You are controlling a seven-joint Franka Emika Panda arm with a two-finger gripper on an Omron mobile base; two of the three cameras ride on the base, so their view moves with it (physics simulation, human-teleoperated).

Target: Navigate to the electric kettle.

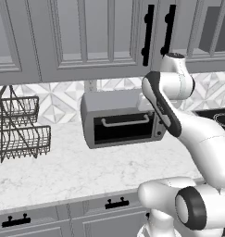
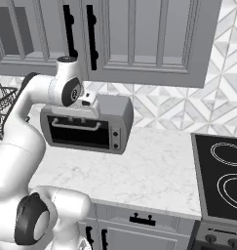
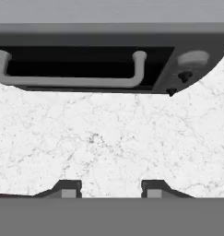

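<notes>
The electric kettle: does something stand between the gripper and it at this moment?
That cannot be judged, because the kettle is not seen here. The gripper, open, faces bare marble counter and the grey toaster oven. A wire dish rack stands to the left and a cooktop to the right.

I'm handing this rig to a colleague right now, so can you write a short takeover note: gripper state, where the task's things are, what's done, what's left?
Gripper: open, holding nothing, hanging over the white marble counter and facing the grey toaster oven.
Base: parked in front of that toaster oven, which stands against the tiled wall. A wire dish rack is to its left, a black cooktop to its right.
Electric kettle: not seen from where the base stands now.
Done: nothing that these views can confirm.
Left: find the kettle along the counter and drive the base up to it.
</notes>
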